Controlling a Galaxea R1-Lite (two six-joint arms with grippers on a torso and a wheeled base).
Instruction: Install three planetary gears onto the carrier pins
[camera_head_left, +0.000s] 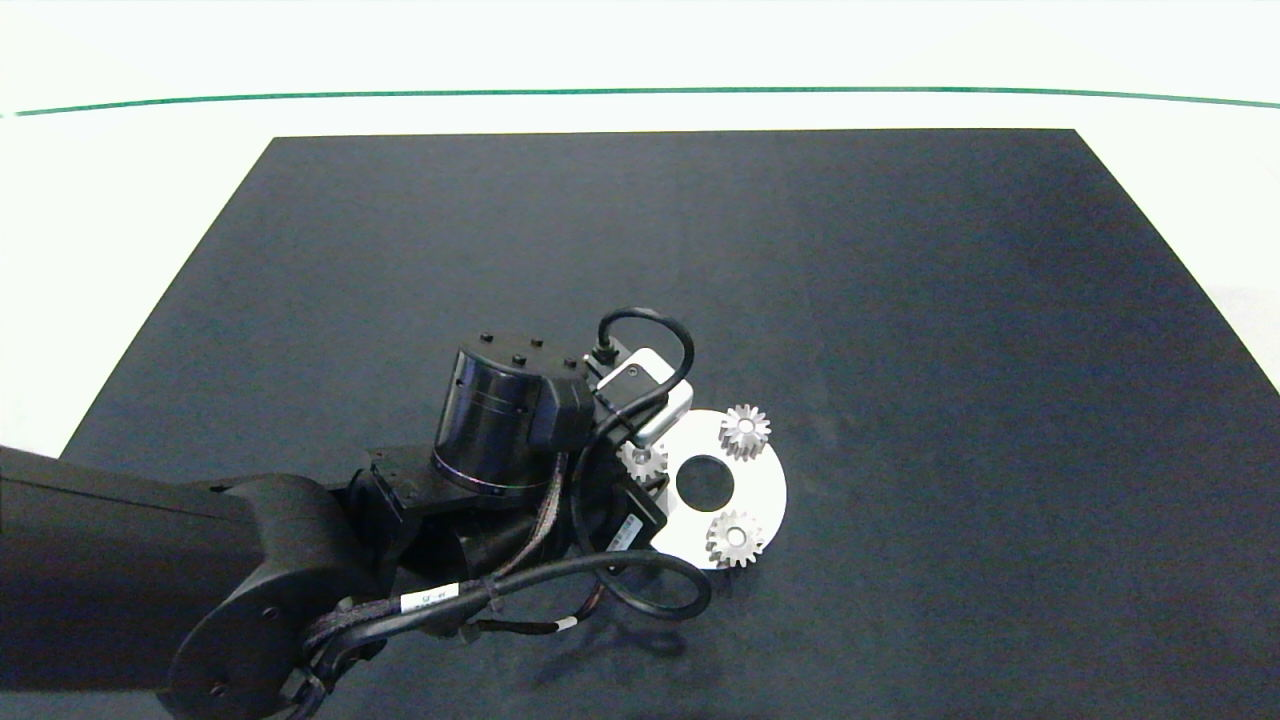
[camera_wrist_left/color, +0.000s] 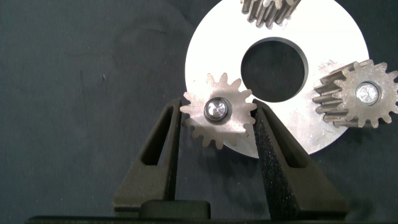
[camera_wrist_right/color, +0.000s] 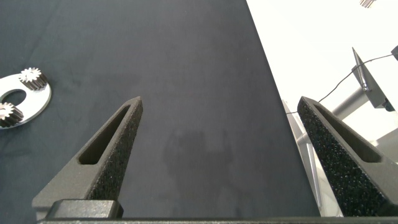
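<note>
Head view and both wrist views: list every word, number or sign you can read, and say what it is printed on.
Nothing can be read.
White tags on the left arm's cables: printed marks, too small to make out.
White sticker near the left claw: too blurred to read.
Gears, white disc, black mat: no markings seen.

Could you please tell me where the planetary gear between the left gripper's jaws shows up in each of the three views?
Head view: the third gear sits at the white disc's left edge, partly under the left gripper.
Left wrist view: the gear is near centre, between the jaws of the left gripper, on a pin.
Right wrist view: not visible; only two other gears show.
Shared landmark: the white disc's centre hole.
</note>
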